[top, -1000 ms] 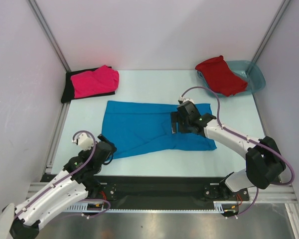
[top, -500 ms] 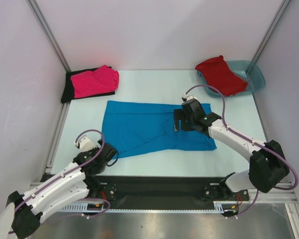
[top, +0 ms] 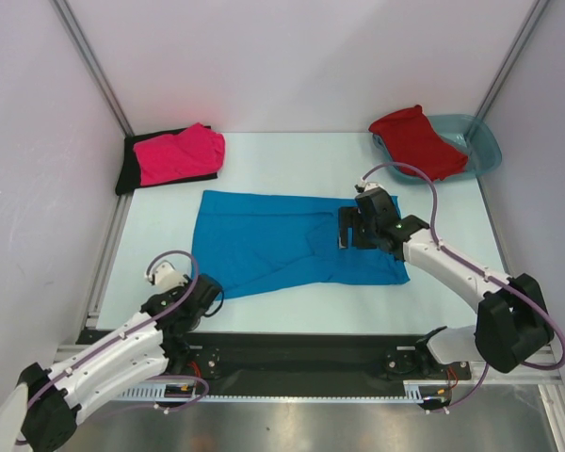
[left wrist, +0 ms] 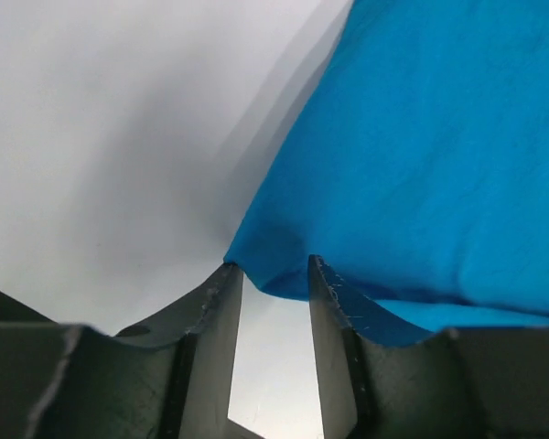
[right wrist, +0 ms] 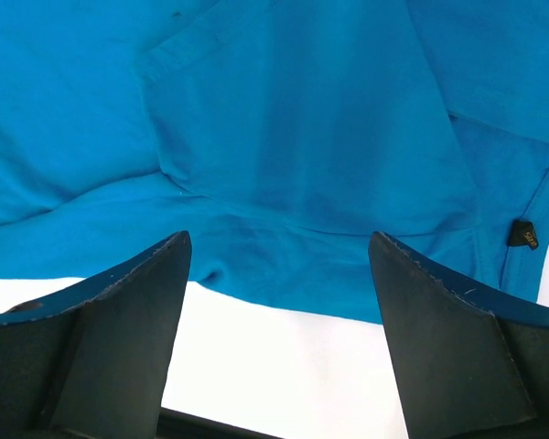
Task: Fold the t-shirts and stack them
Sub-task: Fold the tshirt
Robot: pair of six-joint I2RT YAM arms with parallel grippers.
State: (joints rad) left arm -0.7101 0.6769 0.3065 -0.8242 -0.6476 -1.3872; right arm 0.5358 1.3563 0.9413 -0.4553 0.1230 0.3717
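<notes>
lying spread mid-table, the blue t-shirt (top: 282, 245) is mostly flat w/ a crease ridge thru its middle. its near-left corner points at the table's (top: 282, 155) near edge, and the left gripper (left wrist: 274, 270) sits right at that corner. jaws are partway closed w/ a narrow gap btw them, and the cloth edge runs across the tips and laps onto one finger in the wrist view. can't tell if the cloth is actually pinched.

right gripper (right wrist: 279, 242) hovers over the shirt's right part, jaws wide apart, nothing in them. below it there's blue cloth w/ seams and a small black tag (right wrist: 525, 235) near the shirt's edge.

pink t-shirt (top: 179, 153) lies folded on top of the black t-shirt (top: 129, 169) at the table's far-left corner. red t-shirt (top: 416, 141) is draped over the rim of the teal tub (top: 485, 146) at the far-right corner. both spots are well apart from the blue one.
</notes>
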